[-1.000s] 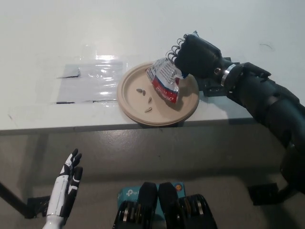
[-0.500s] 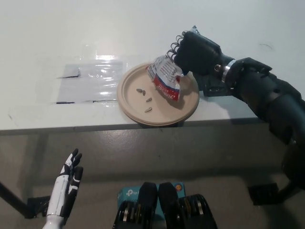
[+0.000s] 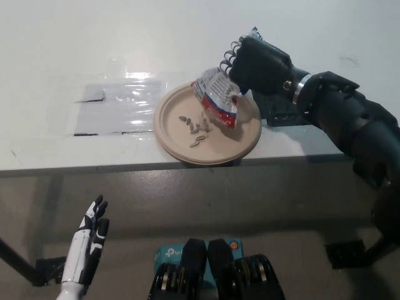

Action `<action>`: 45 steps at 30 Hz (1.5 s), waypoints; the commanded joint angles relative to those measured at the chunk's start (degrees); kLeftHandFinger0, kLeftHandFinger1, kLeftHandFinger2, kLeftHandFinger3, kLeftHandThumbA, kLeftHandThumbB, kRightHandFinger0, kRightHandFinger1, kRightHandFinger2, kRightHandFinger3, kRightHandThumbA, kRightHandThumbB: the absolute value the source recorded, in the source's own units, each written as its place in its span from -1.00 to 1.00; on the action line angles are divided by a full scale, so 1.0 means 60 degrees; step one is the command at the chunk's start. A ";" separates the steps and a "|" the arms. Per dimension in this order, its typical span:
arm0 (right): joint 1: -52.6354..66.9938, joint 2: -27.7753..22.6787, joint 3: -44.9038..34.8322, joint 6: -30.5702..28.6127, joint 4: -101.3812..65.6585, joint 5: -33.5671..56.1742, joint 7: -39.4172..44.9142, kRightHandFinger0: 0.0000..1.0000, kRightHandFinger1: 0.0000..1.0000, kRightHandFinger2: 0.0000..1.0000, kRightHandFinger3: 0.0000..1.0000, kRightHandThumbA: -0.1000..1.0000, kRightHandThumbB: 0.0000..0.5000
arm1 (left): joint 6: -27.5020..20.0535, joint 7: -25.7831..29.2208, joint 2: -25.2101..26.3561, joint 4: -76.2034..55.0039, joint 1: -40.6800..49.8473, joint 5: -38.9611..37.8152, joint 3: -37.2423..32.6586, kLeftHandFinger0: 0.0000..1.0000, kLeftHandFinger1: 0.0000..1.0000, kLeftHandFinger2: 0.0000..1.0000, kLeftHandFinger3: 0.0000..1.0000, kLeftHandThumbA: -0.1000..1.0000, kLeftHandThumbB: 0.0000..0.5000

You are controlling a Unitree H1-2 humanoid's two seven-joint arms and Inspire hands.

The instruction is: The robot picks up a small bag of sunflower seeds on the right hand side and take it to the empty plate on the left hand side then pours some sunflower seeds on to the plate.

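White tabletop carried a tan plate at its front edge; the black right hand was clenched on the seed bag, which hung tilted from its fingers over the plate's far right part; sunflower seeds lay mid-plate; the white left hand rested below the plate, fingers apart, holding nothing.
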 commanded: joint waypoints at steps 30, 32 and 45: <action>0.1282 -0.0743 -0.6691 -0.1608 -0.0070 0.4743 0.0968 -1.00 -0.27 0.81 0.37 -1.00 -0.35 | -0.0270 0.0062 0.0059 -0.0285 0.0223 -0.0049 0.0072 1.00 1.00 1.00 1.00 1.00 -0.69; 0.1380 -0.0818 -0.6725 -0.1712 -0.0079 0.4808 0.0939 -1.00 -0.30 0.78 0.41 -1.00 -0.27 | -0.0270 0.0092 0.0090 -0.0263 0.0257 0.0024 0.0083 1.00 1.00 1.00 1.00 1.00 -0.71; 0.1909 -0.0866 -0.6806 -0.1804 0.0013 0.5256 0.1023 -1.00 -0.40 0.63 0.39 -1.00 -0.33 | -0.0361 0.0179 0.0069 -0.0228 0.0357 0.0078 0.0129 1.00 1.00 1.00 1.00 1.00 -0.74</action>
